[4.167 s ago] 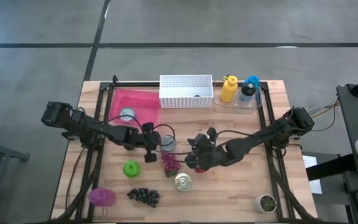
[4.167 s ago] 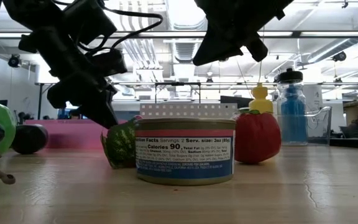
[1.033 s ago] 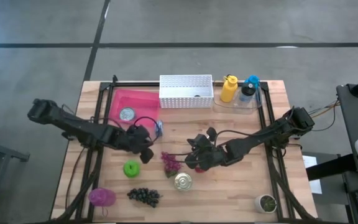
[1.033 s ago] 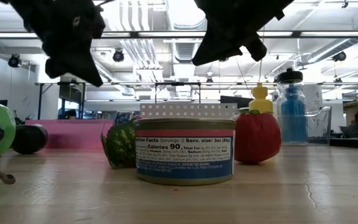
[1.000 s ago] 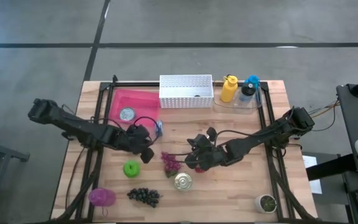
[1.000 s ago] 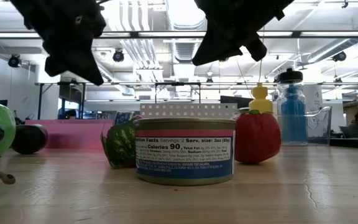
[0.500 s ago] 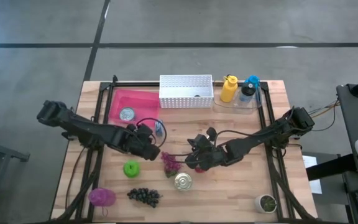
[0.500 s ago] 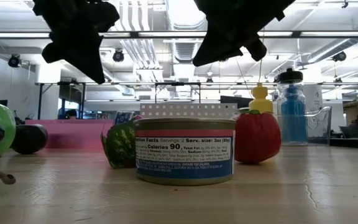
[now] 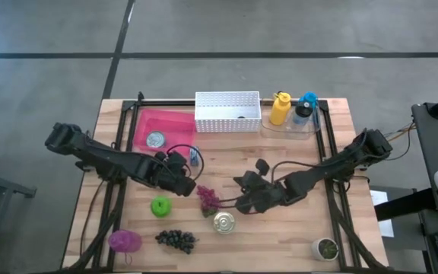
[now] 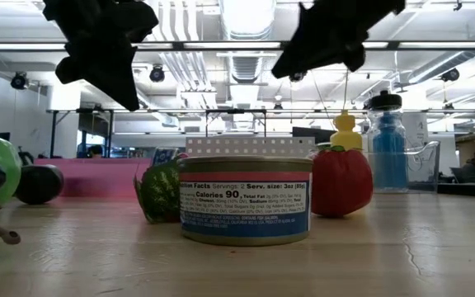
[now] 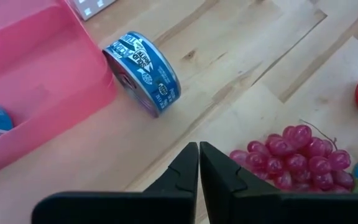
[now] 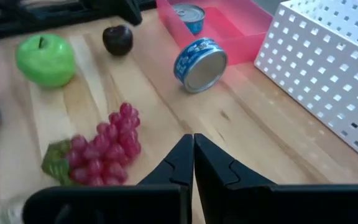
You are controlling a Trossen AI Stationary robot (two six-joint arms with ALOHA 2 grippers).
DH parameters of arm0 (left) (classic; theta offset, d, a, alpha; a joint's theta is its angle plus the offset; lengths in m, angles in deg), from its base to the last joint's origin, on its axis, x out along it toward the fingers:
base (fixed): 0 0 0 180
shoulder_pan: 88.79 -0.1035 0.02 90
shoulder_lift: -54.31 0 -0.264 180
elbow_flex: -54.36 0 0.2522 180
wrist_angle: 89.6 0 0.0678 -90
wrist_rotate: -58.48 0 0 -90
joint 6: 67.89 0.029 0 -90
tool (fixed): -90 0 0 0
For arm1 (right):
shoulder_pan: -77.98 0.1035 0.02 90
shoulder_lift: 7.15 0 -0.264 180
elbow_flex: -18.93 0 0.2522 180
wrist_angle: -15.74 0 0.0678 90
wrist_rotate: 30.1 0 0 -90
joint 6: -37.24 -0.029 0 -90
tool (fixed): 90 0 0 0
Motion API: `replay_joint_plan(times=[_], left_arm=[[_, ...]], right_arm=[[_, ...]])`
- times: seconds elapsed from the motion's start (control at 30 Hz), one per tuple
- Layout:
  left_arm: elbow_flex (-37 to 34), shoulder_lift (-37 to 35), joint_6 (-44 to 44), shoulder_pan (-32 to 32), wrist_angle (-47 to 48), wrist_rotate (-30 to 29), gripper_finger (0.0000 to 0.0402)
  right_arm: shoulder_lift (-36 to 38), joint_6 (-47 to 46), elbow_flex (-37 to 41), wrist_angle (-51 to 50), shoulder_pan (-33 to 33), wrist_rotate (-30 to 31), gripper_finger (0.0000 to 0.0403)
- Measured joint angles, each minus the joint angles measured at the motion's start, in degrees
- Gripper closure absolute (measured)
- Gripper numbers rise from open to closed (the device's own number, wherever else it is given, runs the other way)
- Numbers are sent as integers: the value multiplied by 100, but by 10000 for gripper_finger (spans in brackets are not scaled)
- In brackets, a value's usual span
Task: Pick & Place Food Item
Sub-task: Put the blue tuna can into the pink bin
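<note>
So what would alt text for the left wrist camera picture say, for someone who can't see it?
The left claw, shut and empty, hangs over a wooden table. Ahead, a blue tin can lies tipped on its side against a pink bin, with red grapes nearer.

Left tool raised, blue can point(image 11: 143, 71) released, tipped beside pink bin point(image 11: 39, 84)

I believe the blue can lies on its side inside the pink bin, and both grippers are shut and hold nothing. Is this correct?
One part is wrong. The blue can on its side lies on the wooden table, just outside the pink bin, as the left wrist view shows; a different can stands inside the bin. The rest holds: the left gripper and right gripper are shut and empty.
</note>
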Motion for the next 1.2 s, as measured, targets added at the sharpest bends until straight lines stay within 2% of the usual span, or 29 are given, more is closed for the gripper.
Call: replay_joint_plan(times=[0.13,0.27,0.37,0.53,0.6,0.87,1.2], left_arm=[[0,0,2,0,-7,2,379],[0,0,2,-2,-7,2,379],[-2,0,2,-4,-20,2,379],[-2,0,1,-4,-48,2,379],[-3,0,1,-4,-62,2,378],[-4,0,2,-9,-356,13,378],[0,0,-64,-9,-621,153,378]], right_arm=[[459,111,372,82,43,-69,394],[1029,278,909,453,6,-479,394],[1415,869,1462,1304,7,-911,394],[1862,2034,2504,3514,10,-2261,394],[1994,2210,2787,4156,12,-2552,394],[2324,2257,3243,4363,10,-2594,394],[2329,2763,3123,4382,10,-2591,394]])
